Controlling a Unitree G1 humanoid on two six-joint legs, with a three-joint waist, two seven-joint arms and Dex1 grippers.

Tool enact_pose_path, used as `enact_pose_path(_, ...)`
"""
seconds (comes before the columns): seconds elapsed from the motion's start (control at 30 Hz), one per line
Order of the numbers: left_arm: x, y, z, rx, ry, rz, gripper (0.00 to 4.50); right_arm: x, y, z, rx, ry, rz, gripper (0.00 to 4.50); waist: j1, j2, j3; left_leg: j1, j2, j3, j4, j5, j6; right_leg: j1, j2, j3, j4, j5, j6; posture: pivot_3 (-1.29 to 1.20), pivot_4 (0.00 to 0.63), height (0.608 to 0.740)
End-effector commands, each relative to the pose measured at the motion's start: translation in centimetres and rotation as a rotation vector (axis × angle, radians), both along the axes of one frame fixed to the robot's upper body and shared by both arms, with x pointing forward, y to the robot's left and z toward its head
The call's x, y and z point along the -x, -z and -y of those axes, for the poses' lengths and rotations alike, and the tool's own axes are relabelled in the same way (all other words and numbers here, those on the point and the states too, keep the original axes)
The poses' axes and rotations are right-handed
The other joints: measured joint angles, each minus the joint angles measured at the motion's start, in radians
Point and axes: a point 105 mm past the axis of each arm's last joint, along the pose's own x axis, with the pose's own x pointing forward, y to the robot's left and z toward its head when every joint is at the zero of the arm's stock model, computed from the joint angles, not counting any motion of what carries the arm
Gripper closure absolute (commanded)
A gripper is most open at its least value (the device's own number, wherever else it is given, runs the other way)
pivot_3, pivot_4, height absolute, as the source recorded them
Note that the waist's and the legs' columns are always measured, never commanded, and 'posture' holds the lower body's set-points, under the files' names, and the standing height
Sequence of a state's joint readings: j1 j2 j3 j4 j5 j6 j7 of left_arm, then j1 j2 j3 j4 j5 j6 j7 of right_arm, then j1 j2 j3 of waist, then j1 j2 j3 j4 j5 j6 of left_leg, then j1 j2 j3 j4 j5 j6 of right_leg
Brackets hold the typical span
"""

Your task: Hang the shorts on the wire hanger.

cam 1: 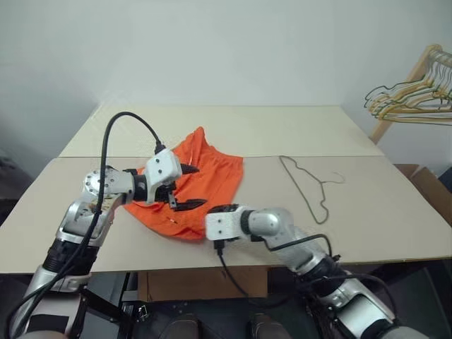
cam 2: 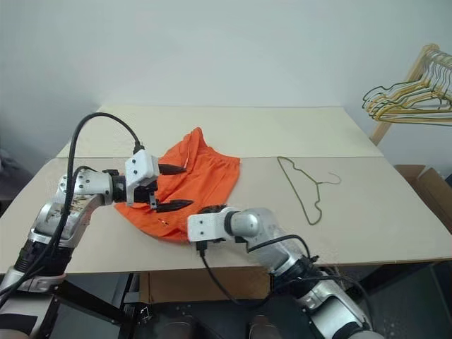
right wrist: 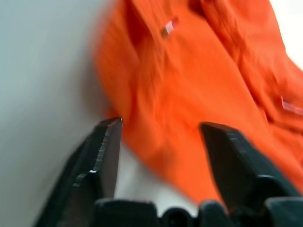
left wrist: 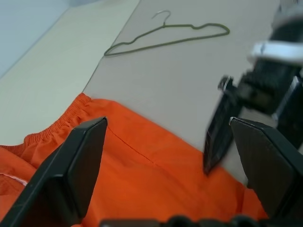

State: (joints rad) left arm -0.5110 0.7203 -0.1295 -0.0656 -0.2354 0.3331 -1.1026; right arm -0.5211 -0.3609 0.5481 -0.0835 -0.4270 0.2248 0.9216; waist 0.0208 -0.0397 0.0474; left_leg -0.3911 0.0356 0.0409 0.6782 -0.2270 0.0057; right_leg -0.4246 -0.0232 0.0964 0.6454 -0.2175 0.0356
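Both your grippers, left gripper (cam 1: pixel 185 186) and right gripper (right wrist: pixel 161 142), sit spread apart over the shorts (cam 1: pixel 208 180), grasping nothing; the wire hanger (cam 1: pixel 308 186) lies apart.

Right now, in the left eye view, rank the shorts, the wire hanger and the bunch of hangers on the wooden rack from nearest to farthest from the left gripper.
1. The shorts: directly under the open left gripper, mid-table.
2. The wire hanger: flat on the table, off to the robot's right.
3. The bunch of hangers on the wooden rack: beyond the table's far right corner.
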Motion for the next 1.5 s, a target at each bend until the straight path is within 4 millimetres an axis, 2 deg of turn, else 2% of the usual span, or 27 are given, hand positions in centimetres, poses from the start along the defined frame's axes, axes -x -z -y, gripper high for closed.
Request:
enact_pose_path(0.03,0.6,0.4,0.3,-0.091,0.045,-0.021,0.0,0.4,-2.2,2.5,0.004,-0.004,-0.019,0.01,-0.004,0.0,0.0,0.0,0.0,0.0,0.0,0.0,0.0,0.0,0.0,0.0,0.0,0.0,0.0,0.09,0.0,0.74)
enact_pose_path(0.17,1.3,2.8,0.2,-0.265,-0.041,-0.191,0.0,0.4,-3.0,5.2,0.016,0.047,-0.045,0.01,-0.011,0.0,0.0,0.0,0.0,0.0,0.0,0.0,0.0,0.0,0.0,0.0,0.0,-0.004,-0.004,0.08,0.0,0.74)
enact_pose_path(0.33,2.0,4.4,0.9,-0.338,-0.137,-0.345,0.0,-0.2,-3.3,6.8,0.015,0.109,-0.02,0.01,-0.023,0.0,0.0,0.0,0.0,0.0,-0.001,0.0,0.0,0.0,0.001,0.0,0.0,-0.005,-0.004,0.07,0.0,0.74)
enact_pose_path(0.57,2.6,7.5,1.2,-0.486,-0.217,-0.398,0.0,-0.5,-3.6,7.0,0.006,0.133,-0.005,0.01,-0.038,0.0,0.0,0.0,0.0,-0.001,-0.001,0.0,0.0,0.0,0.001,0.001,0.0,-0.005,-0.004,0.05,0.0,0.74)
enact_pose_path(0.77,3.0,9.1,0.1,-0.565,-0.236,-0.423,0.0,-0.9,-4.0,7.3,0.004,0.147,0.014,0.01,-0.038,0.0,0.0,0.0,0.0,-0.001,-0.001,0.0,0.0,0.0,0.001,0.001,0.0,-0.005,-0.005,0.05,0.0,0.74)
enact_pose_path(0.87,2.4,9.2,-0.6,-0.579,-0.26,-0.414,0.61,-1.0,-4.1,7.4,-0.001,0.153,0.022,0.0,-0.037,0.0,0.0,0.001,0.0,-0.001,-0.001,0.0,0.0,0.001,0.001,0.001,0.0,-0.006,-0.005,0.05,0.0,0.74)
enact_pose_path(1.07,1.6,8.6,-2.5,-0.593,-0.306,-0.404,2.48,-1.0,-4.0,7.5,-0.006,0.155,0.025,0.0,-0.04,0.0,0.0,0.002,0.0,-0.001,-0.001,0.0,0.0,0.001,0.001,0.001,0.0,-0.006,-0.005,0.06,0.0,0.74)
enact_pose_path(1.27,1.7,8.9,-4.3,-0.635,-0.306,-0.404,4.39,-1.4,-4.1,7.5,-0.011,0.157,0.039,0.0,-0.041,0.0,0.0,0.002,0.0,-0.001,-0.002,0.0,0.0,0.0,0.001,0.001,0.0,-0.006,-0.006,0.07,0.0,0.74)
enact_pose_path(1.33,1.7,8.7,-4.6,-0.648,-0.273,-0.368,4.45,-1.6,-4.1,7.6,-0.011,0.158,0.042,0.0,-0.04,0.0,0.0,0.002,0.0,-0.001,-0.002,0.0,0.0,0.0,0.001,0.001,0.0,-0.006,-0.006,0.08,0.0,0.74)
enact_pose_path(1.5,1.8,5.9,-4.7,-0.574,-0.021,-0.22,4.45,-2.0,-4.2,8.0,-0.03,0.159,0.063,0.0,-0.035,0.0,0.0,0.001,0.0,-0.001,-0.002,0.0,0.0,0.0,0.0,0.001,0.0,-0.006,-0.006,0.1,0.0,0.74)
